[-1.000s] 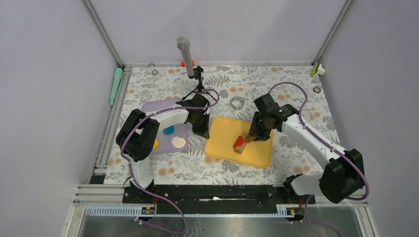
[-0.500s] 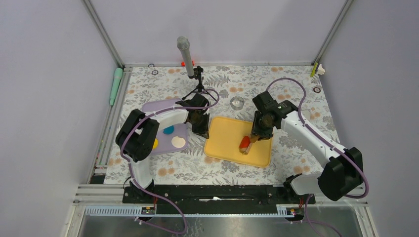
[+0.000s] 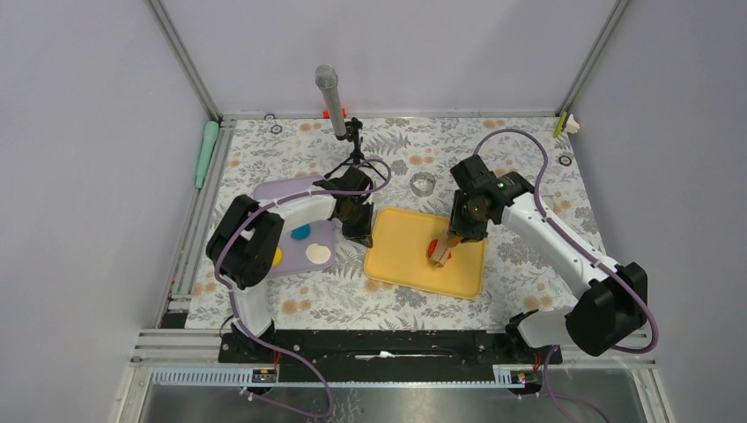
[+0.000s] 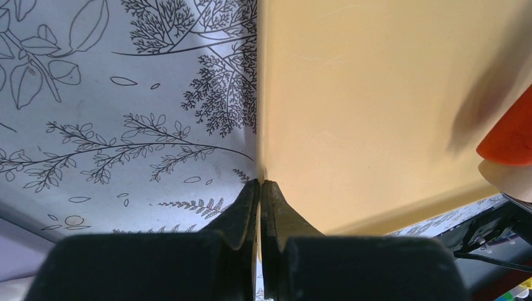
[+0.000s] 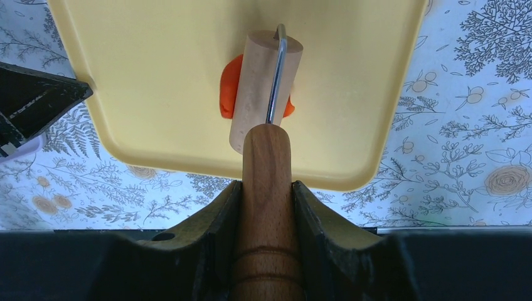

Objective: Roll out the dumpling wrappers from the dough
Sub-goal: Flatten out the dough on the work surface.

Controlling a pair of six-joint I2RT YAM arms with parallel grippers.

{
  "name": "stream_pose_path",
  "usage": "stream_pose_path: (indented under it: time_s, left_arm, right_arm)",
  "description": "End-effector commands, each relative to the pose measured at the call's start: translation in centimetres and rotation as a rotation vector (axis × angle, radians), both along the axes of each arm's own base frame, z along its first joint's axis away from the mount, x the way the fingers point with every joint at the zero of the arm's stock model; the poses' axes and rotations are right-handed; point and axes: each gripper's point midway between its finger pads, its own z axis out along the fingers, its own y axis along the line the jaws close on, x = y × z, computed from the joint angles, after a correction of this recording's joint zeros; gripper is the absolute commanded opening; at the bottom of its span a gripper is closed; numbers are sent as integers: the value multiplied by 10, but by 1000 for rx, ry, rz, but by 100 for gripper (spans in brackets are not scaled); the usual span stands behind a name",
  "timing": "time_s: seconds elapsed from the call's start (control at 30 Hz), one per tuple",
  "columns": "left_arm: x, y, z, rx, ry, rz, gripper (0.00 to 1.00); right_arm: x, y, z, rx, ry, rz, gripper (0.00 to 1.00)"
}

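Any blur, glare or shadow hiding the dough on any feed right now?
Right wrist: sharp and evenly lit, roller and red dough clear, no glare. Left wrist: tablecloth print crisp, but the dough is cropped at the right edge, a blurred dark smear above it. Top external: even light, dough tiny, partly hidden under the roller.

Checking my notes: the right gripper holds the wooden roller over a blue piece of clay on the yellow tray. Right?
Not quite: the clay is red, not blue. The right gripper holds the wooden roller over a red piece of clay on the yellow tray, as the right wrist view shows.
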Motion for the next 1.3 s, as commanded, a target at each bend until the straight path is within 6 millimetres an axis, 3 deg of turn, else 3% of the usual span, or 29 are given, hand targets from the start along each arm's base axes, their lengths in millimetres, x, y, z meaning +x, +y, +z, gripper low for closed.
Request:
stream_pose_path:
  time_s: [0.0, 0.43, 0.6, 0.9, 1.07, 1.27]
  left_arm:
    - [2, 2, 5, -4, -22, -11, 0]
    - [0, 6, 1, 28, -26, -13, 0]
    - [-1, 7, 0, 32, -22, -12, 0]
    - [-1, 10, -4, 54, -15, -4, 0]
    - [0, 8, -4, 46, -14, -4, 0]
    - [-1, 9, 0, 48, -23, -4, 0]
  right_arm:
    - [1, 4, -6, 13, -6, 11, 0]
    - [-23, 2, -59, 20, 102, -5, 0]
    - [-29, -10, -53, -26, 95, -16, 0]
    - [-58, -37, -54, -105, 127, -15, 0]
    - [-54, -23, -68, -48, 152, -21, 0]
    - [-36, -4, -82, 7, 144, -29, 0]
